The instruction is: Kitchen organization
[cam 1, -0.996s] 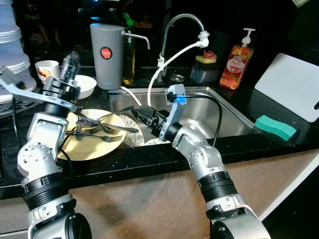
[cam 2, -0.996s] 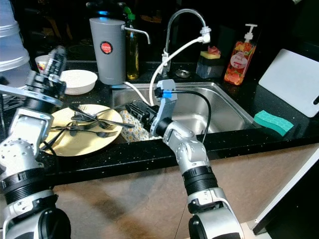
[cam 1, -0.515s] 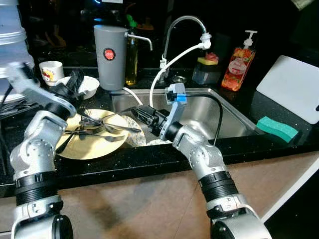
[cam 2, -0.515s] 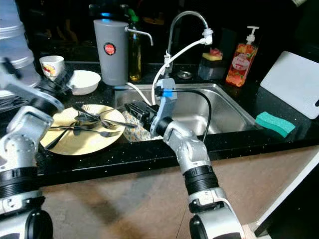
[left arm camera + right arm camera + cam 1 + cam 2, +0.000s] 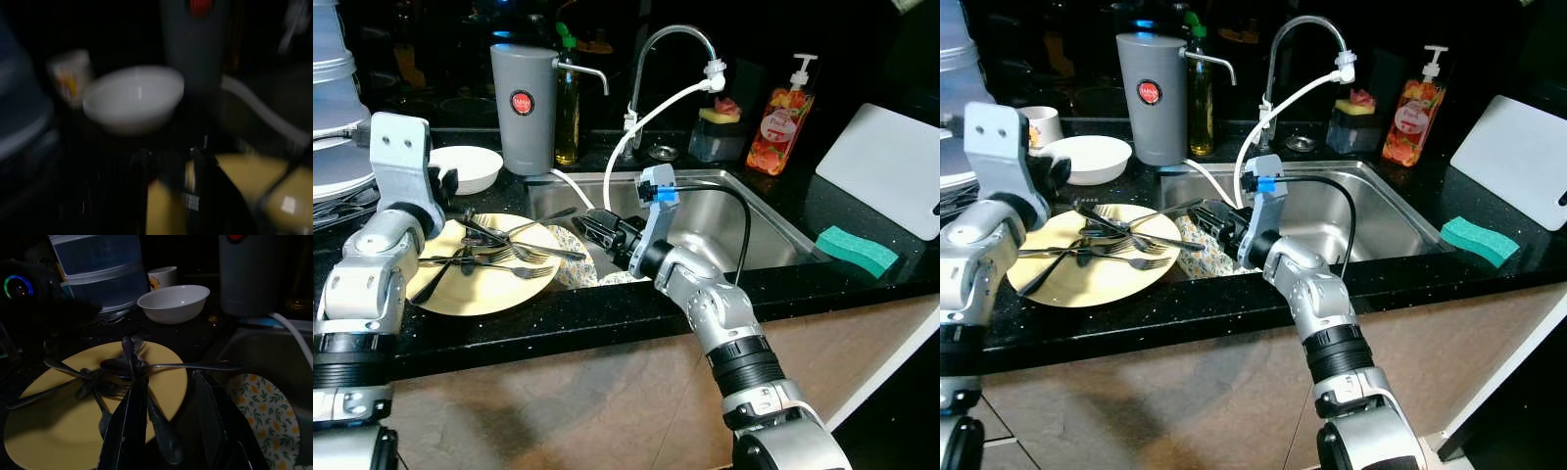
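Nearest on the black bench [image 5: 607,318], the yellow plate [image 5: 484,289] is lying flat just left of the sink [image 5: 759,220], carrying a loose heap of cutlery [image 5: 504,250]: forks and spoons crossing each other, with one long handle reaching out over the plate's edge toward the sink. These pieces look stiff, light and slick, likely to slide and clatter against one another, so a hold across a single handle near its middle, where it is standing clear of the pile, seems the safest choice. The plate itself is probably rigid and breakable, and best taken by its rim.

The right end effector [image 5: 168,396] is reaching leftward from the sink side, its arm bent low over the bench edge, its two black fingers [image 5: 129,416] parted and straddling nothing, with the tips hanging at the plate's right rim beside the crossed handles. Just behind it, a floral-patterned plate [image 5: 266,416] is leaning inside the sink.

The left end effector [image 5: 168,191] is hovering above the plate's far-left edge, wrist raised and bent; its view is blurred, and I cannot tell whether its fingers are parted.

Further back, a white bowl [image 5: 465,166] is sitting near a small mug [image 5: 1043,124], and a grey canister [image 5: 522,108] is standing beside the tap [image 5: 671,59].
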`<state>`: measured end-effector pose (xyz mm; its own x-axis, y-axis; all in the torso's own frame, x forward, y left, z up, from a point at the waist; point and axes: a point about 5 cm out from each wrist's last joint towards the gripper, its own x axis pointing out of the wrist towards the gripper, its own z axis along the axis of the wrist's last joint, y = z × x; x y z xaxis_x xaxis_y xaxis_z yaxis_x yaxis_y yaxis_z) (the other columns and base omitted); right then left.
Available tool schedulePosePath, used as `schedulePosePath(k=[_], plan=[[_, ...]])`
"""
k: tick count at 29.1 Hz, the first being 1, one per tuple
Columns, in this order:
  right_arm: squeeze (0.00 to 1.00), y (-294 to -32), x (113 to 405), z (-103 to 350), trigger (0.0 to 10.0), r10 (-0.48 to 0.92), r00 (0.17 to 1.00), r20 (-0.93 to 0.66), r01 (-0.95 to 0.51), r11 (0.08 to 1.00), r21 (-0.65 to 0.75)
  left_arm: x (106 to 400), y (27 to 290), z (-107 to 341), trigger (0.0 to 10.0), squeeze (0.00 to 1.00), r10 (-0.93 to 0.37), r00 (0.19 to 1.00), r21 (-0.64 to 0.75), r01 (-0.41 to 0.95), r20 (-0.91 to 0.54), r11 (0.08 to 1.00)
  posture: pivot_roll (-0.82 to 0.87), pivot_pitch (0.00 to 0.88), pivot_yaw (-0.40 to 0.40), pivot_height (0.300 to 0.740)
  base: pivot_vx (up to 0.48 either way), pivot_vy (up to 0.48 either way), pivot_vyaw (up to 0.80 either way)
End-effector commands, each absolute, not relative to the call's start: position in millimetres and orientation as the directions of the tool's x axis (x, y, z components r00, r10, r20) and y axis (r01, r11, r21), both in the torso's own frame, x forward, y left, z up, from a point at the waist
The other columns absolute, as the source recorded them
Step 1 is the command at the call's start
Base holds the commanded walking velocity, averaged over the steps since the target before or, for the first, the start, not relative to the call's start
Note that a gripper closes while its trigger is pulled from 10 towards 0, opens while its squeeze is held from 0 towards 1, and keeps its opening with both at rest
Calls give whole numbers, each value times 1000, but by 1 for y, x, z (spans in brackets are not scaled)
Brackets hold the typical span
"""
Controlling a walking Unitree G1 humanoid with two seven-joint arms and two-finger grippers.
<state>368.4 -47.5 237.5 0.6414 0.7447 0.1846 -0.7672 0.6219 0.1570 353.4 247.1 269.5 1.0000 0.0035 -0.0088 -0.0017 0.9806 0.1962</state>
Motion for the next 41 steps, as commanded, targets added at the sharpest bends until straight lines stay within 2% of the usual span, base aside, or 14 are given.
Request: schedulePosePath(k=[1, 2, 7, 11, 16, 23, 24, 25, 41], plan=[[0, -51, 368, 240, 10000, 746, 640, 186, -769, 626, 133, 350, 246, 261, 10000, 1000, -7, 996, 241, 28, -87, 970, 26, 10, -78, 740, 0, 0, 0], [0, -53, 368, 240, 10000, 752, 635, 179, -773, 622, 126, 347, 244, 258, 10000, 1000, -65, 987, 289, 105, -146, 952, 25, 13, -81, 740, 0, 0, 0], [0, -54, 367, 239, 10000, 761, 626, 168, -779, 616, 115, 338, 242, 261, 10000, 1000, -153, 962, 325, 223, -227, 919, 23, 14, -83, 740, 0, 0, 0], [0, -55, 367, 240, 10000, 769, 617, 165, -787, 607, 112, 331, 246, 273, 10000, 1000, -169, 952, 329, 250, -255, 911, 21, 10, -88, 740, 0, 0, 0], [0, -54, 365, 240, 10000, 787, 596, 161, -803, 585, 111, 314, 252, 270, 10000, 1000, -210, 888, 375, 373, -409, 849, 22, 6, -89, 740, 0, 0, 0], [0, -53, 363, 237, 10000, 808, 572, 144, -820, 561, 112, 306, 263, 265, 10000, 1000, -182, 849, 366, 395, -496, 843, 26, 1, -93, 740, 0, 0, 0], [0, -53, 363, 236, 10000, 811, 567, 140, -823, 556, 112, 306, 264, 263, 10000, 282, -182, 843, 351, 394, -507, 849, 26, 1, -93, 740, 0, 0, 0], [0, -52, 362, 236, 10000, 819, 559, 133, -829, 548, 110, 304, 266, 260, 10000, 0, -185, 829, 324, 398, -528, 858, 26, 1, -93, 740, 0, 0, 0], [0, -49, 358, 233, 10000, 845, 524, 111, -851, 513, 111, 304, 284, 226, 10000, 0, -192, 750, 202, 400, -633, 894, 21, 0, -102, 740, 0, 0, 0]])
